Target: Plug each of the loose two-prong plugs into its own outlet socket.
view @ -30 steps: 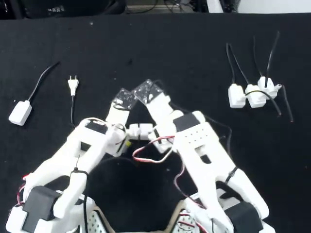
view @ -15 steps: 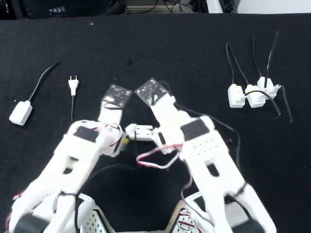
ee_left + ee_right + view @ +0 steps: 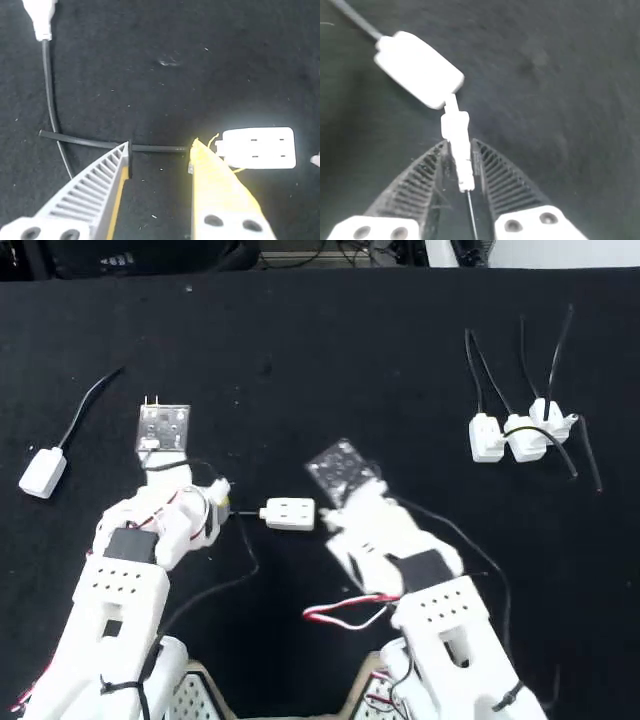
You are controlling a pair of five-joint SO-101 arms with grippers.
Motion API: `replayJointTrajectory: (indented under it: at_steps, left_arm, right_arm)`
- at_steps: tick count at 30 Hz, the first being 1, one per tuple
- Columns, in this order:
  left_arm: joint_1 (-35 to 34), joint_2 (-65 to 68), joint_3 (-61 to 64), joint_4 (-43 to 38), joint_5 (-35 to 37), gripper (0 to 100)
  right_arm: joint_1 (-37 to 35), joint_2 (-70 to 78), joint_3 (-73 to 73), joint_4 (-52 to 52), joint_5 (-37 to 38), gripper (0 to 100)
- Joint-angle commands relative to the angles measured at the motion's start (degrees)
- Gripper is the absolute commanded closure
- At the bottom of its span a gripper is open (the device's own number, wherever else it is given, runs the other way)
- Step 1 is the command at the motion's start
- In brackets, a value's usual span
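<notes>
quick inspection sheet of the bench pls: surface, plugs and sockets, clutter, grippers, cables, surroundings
surface: black table, matte
job's things: centre socket with a held plug meeting its end, seating unclear; loose plug and spare socket on the left arm's side; white socket cluster on the right arm's side
clutter: nothing seen
grippers: left gripper open, astride the socket cable; right gripper shut on the held plug
cables: black leads run from the sockets; arm wires red and white
surroundings: dark gear beyond the far edge
</notes>
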Motion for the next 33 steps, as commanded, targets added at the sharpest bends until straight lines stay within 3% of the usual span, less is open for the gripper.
replayJointTrajectory:
  at_steps: [1,13,33]
  left_arm:
    - [-0.8,-1.3,-0.5,-1.1,1.8,80]
    - [-0.8,-1.2,-0.5,-0.8,1.8,80]
    - [-0.8,-1.3,-0.5,-0.8,1.6,80]
  right_arm:
    - [5.2,4.5,2.1,-5.6,3.5,98.8]
    - [5.9,28.2,-7.6,-0.2,4.2,98.6]
    - [0.7,38.7,-16.8,-0.4,3.8,98.6]
